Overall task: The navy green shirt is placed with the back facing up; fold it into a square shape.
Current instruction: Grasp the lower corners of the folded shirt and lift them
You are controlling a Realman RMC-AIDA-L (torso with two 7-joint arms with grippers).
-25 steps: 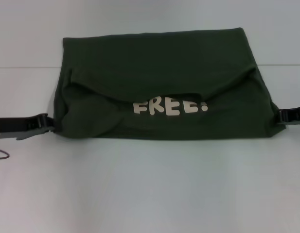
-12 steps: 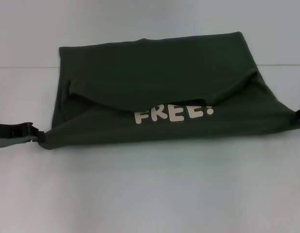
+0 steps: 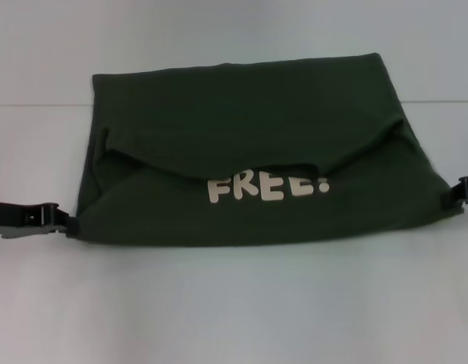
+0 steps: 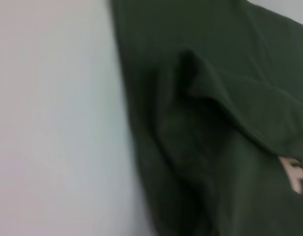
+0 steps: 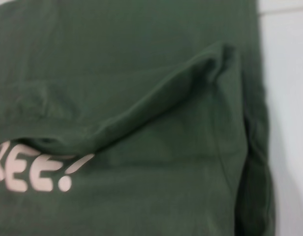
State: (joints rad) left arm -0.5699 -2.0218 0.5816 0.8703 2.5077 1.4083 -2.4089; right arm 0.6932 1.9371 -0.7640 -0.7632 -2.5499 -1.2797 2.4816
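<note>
The navy green shirt [image 3: 241, 114] lies on the white table [image 3: 234, 303], doubled over, with a sagging upper layer above cream letters "FREE" [image 3: 264, 186]. My left gripper [image 3: 67, 224] is at the shirt's near left corner. My right gripper [image 3: 455, 197] is at its near right corner. Both look shut on the cloth, and the near edge runs straight between them. The shirt fills the right part of the left wrist view [image 4: 215, 147] and most of the right wrist view [image 5: 141, 64]. Neither wrist view shows fingers.
Bare white table surface [image 3: 234, 303] lies in front of the shirt and at both sides. A seam in the table top runs beneath the shirt.
Both grippers have moved outward and nearer to me with the corners. The near edge is now stretched wider and lies lower and closer.
</note>
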